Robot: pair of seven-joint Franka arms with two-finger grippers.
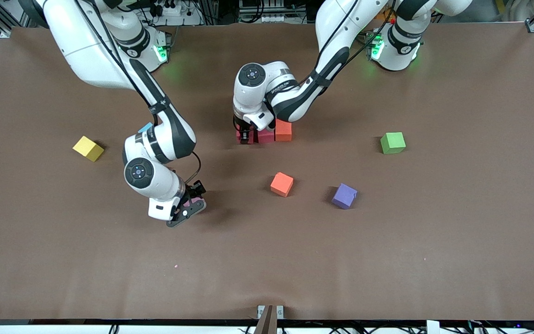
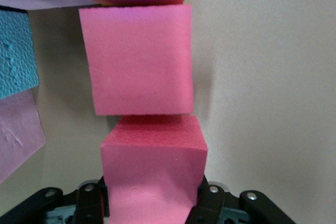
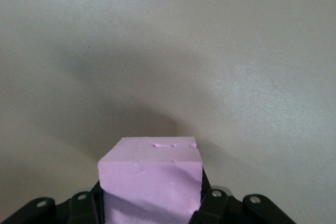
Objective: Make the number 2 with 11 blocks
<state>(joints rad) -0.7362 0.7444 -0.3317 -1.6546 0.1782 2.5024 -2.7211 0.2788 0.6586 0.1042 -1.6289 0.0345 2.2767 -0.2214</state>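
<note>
Foam, matte and finely pitted, makes up every cube here, and all are on or above a brown, felt-like table cover (image 1: 434, 241).

The left gripper (image 1: 247, 135) is down at the middle of the table, its black fingers (image 2: 210, 203) pressed against the two sides of a red cube (image 2: 153, 169) whose top face shows a fine stippled grain. Touching that cube in line is a pink cube (image 2: 137, 60), square and sharp-edged, and next in the same row an orange cube (image 1: 283, 130). In the left wrist view a blue cube (image 2: 16, 56) with a rough, crumbly face and two pale purple cubes (image 2: 18, 129) lie beside this row, a narrow strip of table between them; from the front camera the arm hides them.

The right gripper (image 1: 188, 208) is low over the table toward the right arm's end, its fingers (image 3: 212, 205) closed on a light pink cube (image 3: 152, 179) with small dents on its top.

Loose on the table: a second orange cube (image 1: 282, 184) and a purple cube (image 1: 344, 195), both nearer the front camera than the row; a yellow cube (image 1: 88, 148) toward the right arm's end; a green cube (image 1: 392, 142) toward the left arm's end.
</note>
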